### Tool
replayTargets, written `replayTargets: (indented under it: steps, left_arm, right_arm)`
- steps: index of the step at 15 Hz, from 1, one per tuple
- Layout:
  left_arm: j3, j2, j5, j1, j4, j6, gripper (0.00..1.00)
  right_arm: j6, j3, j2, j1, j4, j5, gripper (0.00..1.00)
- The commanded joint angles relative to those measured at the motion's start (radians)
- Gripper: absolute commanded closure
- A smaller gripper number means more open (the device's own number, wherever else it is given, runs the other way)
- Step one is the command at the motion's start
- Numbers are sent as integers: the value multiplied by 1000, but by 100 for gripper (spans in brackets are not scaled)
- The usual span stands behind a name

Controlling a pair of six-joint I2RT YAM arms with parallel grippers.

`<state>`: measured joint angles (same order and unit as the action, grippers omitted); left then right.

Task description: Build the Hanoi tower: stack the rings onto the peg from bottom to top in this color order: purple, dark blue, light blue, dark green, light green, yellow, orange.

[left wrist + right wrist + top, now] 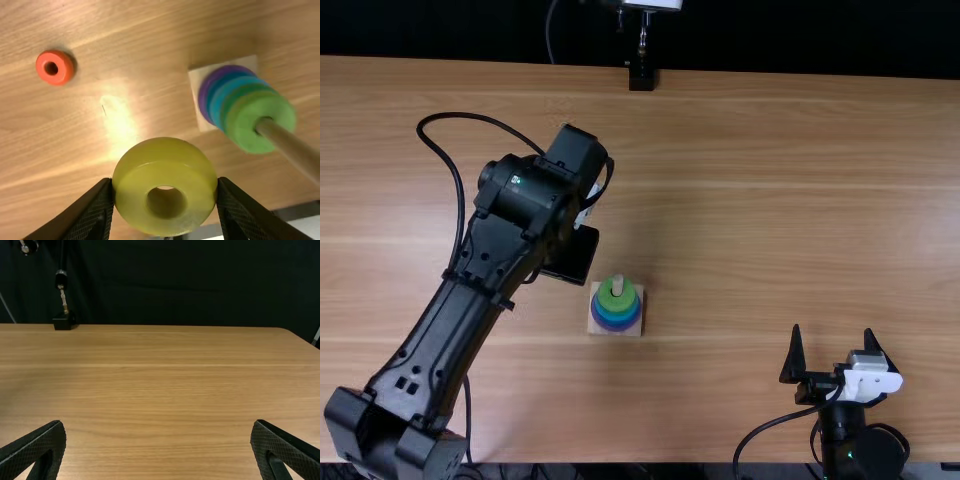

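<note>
- The left arm reaches forward and inward over the table (pixel 770 200), its gripper (pixel 572 255) angled downward, fingers parted by the width of the yellow ring (pixel 165 170) clamped between them.
- The right gripper (pixel 833 340) points forward, fingers wide apart and empty.
- Near the left gripper, on its right and near side, a peg (pixel 290 144) on a square base (pixel 204 121) bears purple, dark blue, light blue, dark green and light green rings, bottom to top.
- The orange ring (pixel 42 64) lies on the table, apart from the left gripper.
</note>
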<state>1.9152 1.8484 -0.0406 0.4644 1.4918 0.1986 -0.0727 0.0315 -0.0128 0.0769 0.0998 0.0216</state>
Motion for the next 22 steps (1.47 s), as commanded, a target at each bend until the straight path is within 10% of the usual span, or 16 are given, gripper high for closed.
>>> replayTargets:
  steps: [1,10,22]
  left_arm:
    - [50,-32,7,28,12,61,100]
    - [136,2,7,148,20,166,100]
    - [205,89,7,194,20,173,100]
  right_arm:
    - [8,-15,13,6,19,-16,0]
    - [8,-15,13,8,19,-16,0]
    - [8,-15,13,8,19,-16,0]
